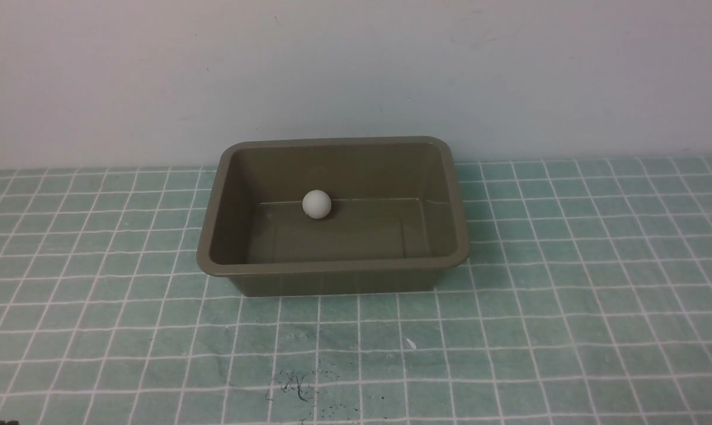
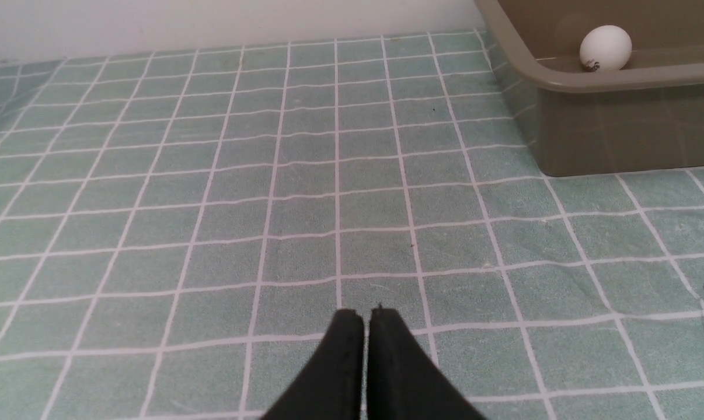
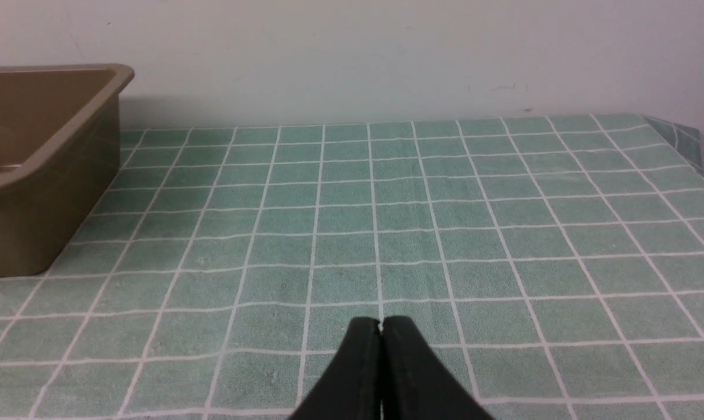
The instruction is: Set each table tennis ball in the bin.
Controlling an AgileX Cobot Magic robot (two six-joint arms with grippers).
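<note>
Hovering low over the green cloth (image 2: 212, 192), left end effector (image 2: 366, 318) and right end effector (image 3: 381, 326), both pressed together, empty.

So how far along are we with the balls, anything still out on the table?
Done: one table tennis ball lies inside the bin, by its far wall. In hand: nothing; the left gripper and the right gripper are both shut and empty, above the green checked cloth. Left: no other ball shows on the cloth in any view, so the job looks finished as far as these views reach.
</note>
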